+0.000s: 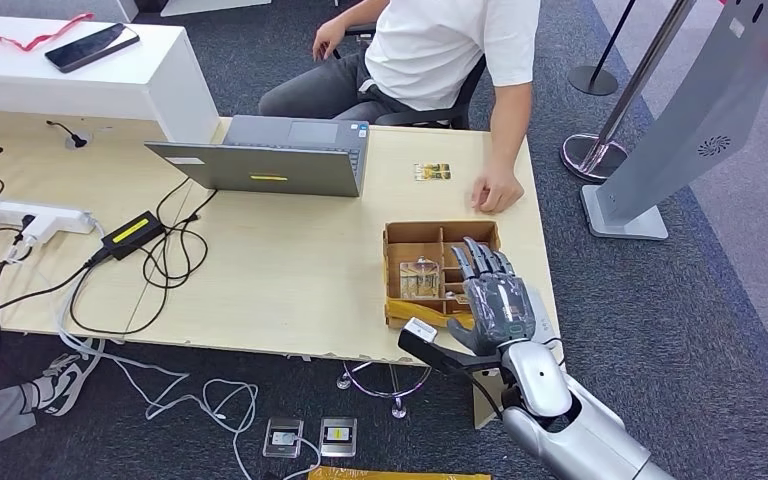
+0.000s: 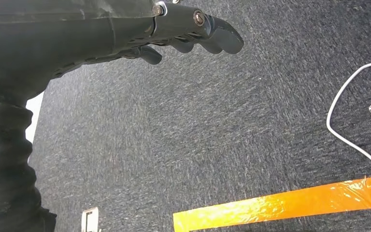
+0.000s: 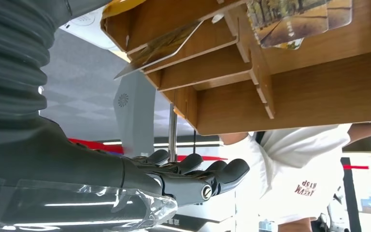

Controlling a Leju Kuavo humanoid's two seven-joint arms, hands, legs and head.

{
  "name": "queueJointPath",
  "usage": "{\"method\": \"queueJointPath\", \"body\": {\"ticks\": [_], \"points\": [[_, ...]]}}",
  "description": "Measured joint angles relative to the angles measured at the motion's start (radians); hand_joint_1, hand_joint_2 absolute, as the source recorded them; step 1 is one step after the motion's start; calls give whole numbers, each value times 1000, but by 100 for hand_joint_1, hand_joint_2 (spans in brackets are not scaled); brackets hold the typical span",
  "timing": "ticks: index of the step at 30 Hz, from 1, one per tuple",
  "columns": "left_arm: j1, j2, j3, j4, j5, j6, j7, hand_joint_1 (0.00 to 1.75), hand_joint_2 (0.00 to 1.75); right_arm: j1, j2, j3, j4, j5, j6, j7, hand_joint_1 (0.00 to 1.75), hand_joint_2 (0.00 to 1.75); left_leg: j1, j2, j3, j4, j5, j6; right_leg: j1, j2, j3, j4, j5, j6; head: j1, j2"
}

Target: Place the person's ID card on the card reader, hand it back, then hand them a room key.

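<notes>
Near the front edge of the pale wooden desk (image 1: 290,290), we are reaching our right hand (image 1: 493,295) over a brown, thin-walled divider box (image 1: 396,262); the dark fingers (image 1: 477,258) are lying straight and slightly apart, gripping nothing. Inside one compartment we are seeing glossy cards (image 1: 421,278) lying flat, their long axis running away from us toward the seated person (image 1: 440,50). Our right wrist view is showing the box's (image 3: 290,101) wood grain and slotted partitions, with picture-printed cards (image 3: 294,21); any lettering is too blurred to read. Two small yellowish cards (image 1: 432,172) are lying side by side beside the grey laptop (image 1: 280,155), near the person's hand (image 1: 496,190). Our left hand (image 2: 188,34) is hanging over speckled grey carpet (image 2: 212,135), fingers open and nearly straight, holding nothing, with crinkled orange tape (image 2: 280,203) below it.
</notes>
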Motion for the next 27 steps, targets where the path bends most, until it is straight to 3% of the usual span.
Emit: {"method": "queueJointPath", "body": {"ticks": [27], "points": [[0, 0, 0, 0, 0, 5, -24, 0, 175, 29, -32, -37, 4, -4, 13, 25, 0, 175, 0, 1, 0, 0, 0, 0, 0, 0, 0, 0, 0, 0, 0, 0]]}}
